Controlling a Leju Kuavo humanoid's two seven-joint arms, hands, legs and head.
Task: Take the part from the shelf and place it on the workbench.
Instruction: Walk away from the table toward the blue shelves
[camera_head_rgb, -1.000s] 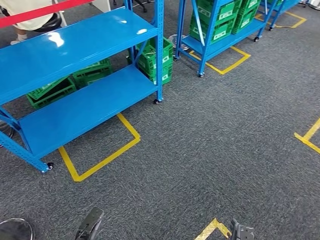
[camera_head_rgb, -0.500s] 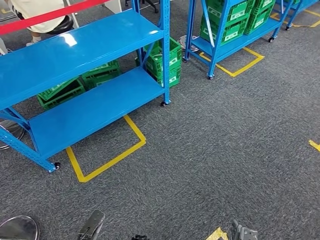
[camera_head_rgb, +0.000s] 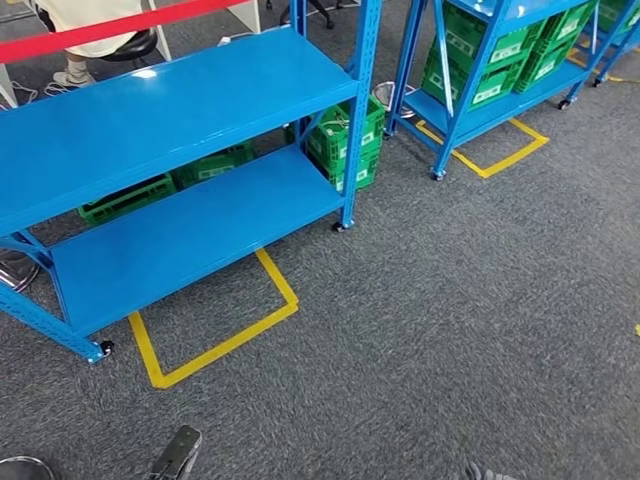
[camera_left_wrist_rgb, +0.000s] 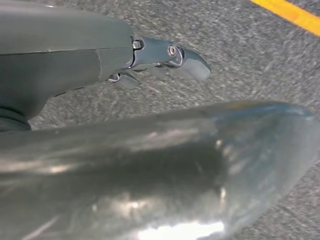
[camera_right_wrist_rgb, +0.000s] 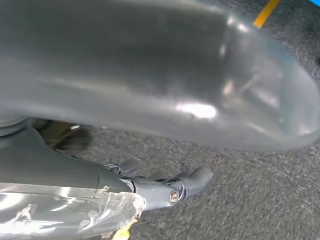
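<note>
both hands hang low at the robot's sides with nothing in them: the left hand (camera_left_wrist_rgb: 166, 55), a grey thumb and dark fingers held out fairly straight over the carpet, grips nothing, and the right hand (camera_right_wrist_rgb: 170, 187) likewise lies loose and empty, fingers gently apart. from the head view the left hand's dark fingers just poke in at the lower edge, above the grey speckled carpet floor (camera_head_rgb: 423, 330). beyond them a rectangle of yellow floor tape (camera_head_rgb: 219, 345) marks the parking spot of the nearest blue metal two-tier shelf rack on castors (camera_head_rgb: 189, 215), whose two flat boards look bare from here. behind its lower board sit green slatted plastic crates with white labels (camera_head_rgb: 347, 150). further off stands a second blue metal rack loaded with green crates (camera_head_rgb: 490, 70), inside its own taped outline. at the far back a red barrier band (camera_head_rgb: 113, 25) crosses in front of a seated person's legs (camera_head_rgb: 72, 72). the part to be taken cannot be made out; judging by the load, it may lie in one of the crates. the step in hand looks like the approach to the shelf, so the next move calls for facing a rack squarely, finding the part, then raising a hand to it.
</note>
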